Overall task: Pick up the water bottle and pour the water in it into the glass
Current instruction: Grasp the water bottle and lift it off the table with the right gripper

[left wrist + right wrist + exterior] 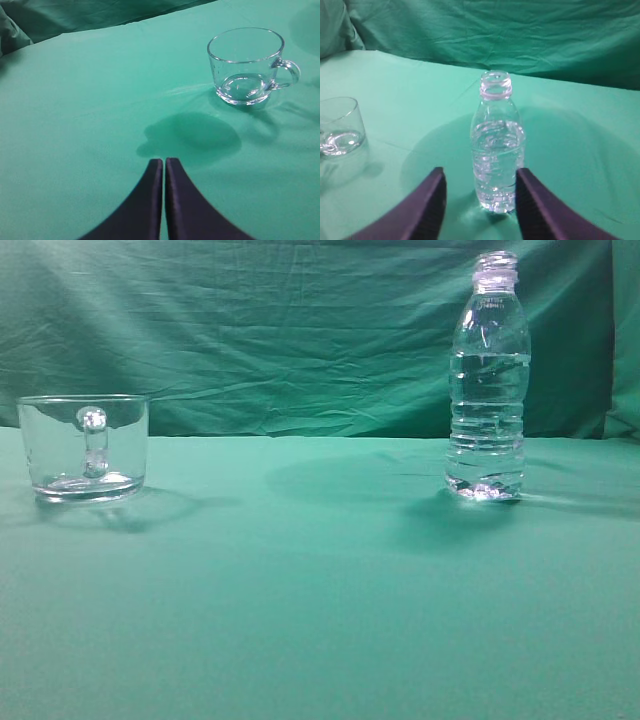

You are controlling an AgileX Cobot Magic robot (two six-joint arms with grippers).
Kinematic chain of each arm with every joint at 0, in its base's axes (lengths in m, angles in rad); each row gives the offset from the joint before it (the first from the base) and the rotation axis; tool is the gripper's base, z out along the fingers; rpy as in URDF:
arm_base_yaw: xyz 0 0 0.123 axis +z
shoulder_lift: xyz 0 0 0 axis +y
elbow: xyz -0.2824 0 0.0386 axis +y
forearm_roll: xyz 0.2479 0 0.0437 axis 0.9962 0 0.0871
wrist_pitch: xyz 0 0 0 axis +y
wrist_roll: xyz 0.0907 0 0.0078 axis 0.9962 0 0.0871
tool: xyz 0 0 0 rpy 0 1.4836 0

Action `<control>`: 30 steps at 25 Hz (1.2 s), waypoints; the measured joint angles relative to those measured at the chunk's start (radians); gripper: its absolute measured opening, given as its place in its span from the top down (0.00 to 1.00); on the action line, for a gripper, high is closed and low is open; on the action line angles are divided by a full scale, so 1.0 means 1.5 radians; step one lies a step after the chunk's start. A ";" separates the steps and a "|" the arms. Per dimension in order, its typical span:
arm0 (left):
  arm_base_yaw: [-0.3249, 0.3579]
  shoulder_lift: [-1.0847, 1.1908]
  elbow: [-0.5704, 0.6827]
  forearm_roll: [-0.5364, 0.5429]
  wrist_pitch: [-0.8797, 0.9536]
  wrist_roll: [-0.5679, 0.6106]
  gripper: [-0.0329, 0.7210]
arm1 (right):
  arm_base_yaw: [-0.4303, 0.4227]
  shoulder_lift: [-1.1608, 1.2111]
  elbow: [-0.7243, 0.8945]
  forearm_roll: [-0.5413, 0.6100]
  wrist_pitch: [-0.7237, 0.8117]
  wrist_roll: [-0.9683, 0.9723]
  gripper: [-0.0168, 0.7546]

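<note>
The water bottle (pixel 488 380) stands upright and capless on the right of the green cloth, with water (pixel 488 415) up to its shoulder. It also shows in the right wrist view (pixel 496 145), just beyond my right gripper (pixel 480 176), whose open fingers are well above the level of its base without touching. The glass (pixel 84 447) stands at the left with its handle facing the exterior camera. In the left wrist view the glass (pixel 246 66) sits at the upper right, handle to the right. My left gripper (pixel 164 161) is shut and empty, well short of it. Neither gripper shows in the exterior view.
A green cloth (pixel 320 590) covers the table, and a wrinkled green backdrop (pixel 280 330) hangs behind it. The glass also shows at the left edge of the right wrist view (pixel 337 127).
</note>
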 joint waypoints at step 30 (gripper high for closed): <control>0.000 0.000 0.000 0.000 0.000 0.000 0.96 | 0.000 0.545 -0.184 0.074 -0.316 -0.184 0.09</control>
